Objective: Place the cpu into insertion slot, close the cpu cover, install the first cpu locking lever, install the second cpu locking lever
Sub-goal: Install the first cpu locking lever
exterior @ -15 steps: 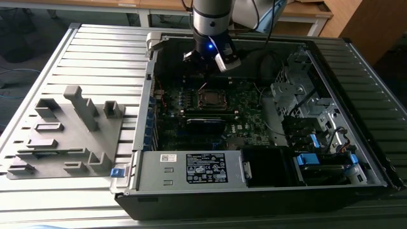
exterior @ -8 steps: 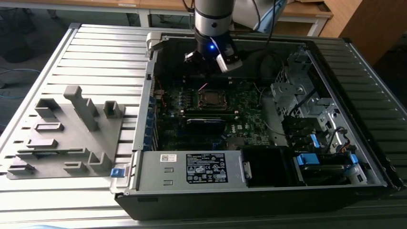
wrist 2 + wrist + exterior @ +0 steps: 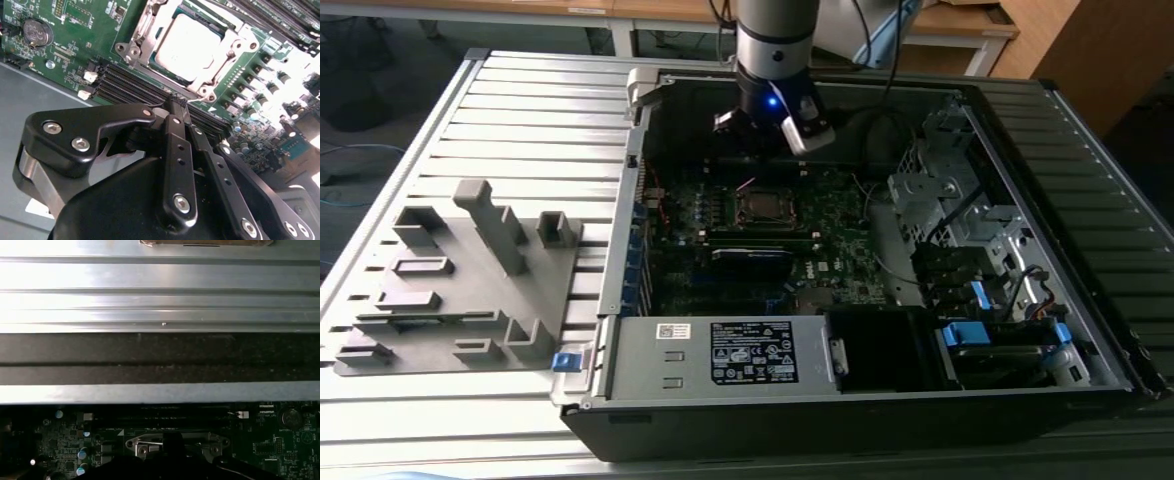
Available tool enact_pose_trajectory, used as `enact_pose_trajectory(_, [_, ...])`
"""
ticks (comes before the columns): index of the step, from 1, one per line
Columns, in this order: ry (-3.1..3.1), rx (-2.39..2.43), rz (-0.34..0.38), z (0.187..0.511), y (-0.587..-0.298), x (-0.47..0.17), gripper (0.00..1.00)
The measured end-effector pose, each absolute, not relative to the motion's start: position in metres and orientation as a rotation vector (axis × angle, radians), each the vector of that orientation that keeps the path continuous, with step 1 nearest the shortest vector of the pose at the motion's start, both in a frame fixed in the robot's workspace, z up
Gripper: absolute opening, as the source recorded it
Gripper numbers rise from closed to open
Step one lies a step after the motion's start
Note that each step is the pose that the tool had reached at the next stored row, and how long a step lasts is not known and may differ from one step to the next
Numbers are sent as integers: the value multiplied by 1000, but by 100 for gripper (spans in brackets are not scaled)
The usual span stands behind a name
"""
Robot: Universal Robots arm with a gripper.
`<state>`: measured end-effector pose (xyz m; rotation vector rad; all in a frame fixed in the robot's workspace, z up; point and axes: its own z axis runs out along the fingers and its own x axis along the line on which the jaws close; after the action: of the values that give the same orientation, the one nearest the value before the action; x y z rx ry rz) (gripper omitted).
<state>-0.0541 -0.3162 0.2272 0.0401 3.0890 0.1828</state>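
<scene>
The cpu (image 3: 192, 42), a flat square chip with a dull silver top, lies in the middle of the green motherboard (image 3: 65, 55). The cpu cover (image 3: 227, 52), a silver frame with a square cut-out, lies flat around it. The insertion slot is hidden beneath them. A thin metal locking lever (image 3: 141, 27) runs along one side of the frame; whether it is latched I cannot tell. My gripper (image 3: 175, 106) hangs above the memory slots beside the socket, shut with nothing in it. In the exterior view the gripper (image 3: 774, 135) is above the case's far side, behind the cpu (image 3: 761, 207).
The open computer case (image 3: 720, 395) lies on a slatted metal table (image 3: 520, 110). A grey fixture block (image 3: 467, 280) stands at the exterior view's left. Drive cages and cables (image 3: 961, 230) fill the case's right side. The case wall (image 3: 160, 355) is close to the gripper.
</scene>
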Motion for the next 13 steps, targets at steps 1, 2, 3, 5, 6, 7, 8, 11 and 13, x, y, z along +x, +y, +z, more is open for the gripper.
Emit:
enact_pose_trajectory(1, [3089, 40, 183, 227, -316, -53, 11])
enact_pose_trajectory(2, [3089, 40, 183, 226, -316, -53, 11])
enact_pose_trajectory(3, [3089, 40, 183, 225, -316, -52, 11])
enact_pose_trajectory(5, [3089, 40, 183, 224, -316, -51, 11])
enact_pose_trajectory(6, [3089, 40, 183, 224, -316, -51, 11])
enact_pose_trajectory(7, [3089, 40, 183, 223, -316, -50, 11])
enact_pose_trajectory(8, [3089, 40, 183, 222, -316, -50, 11])
enact_pose_trajectory(11, [3089, 40, 183, 220, -316, -49, 11])
enact_pose_trajectory(13, [3089, 40, 183, 219, -316, -48, 11])
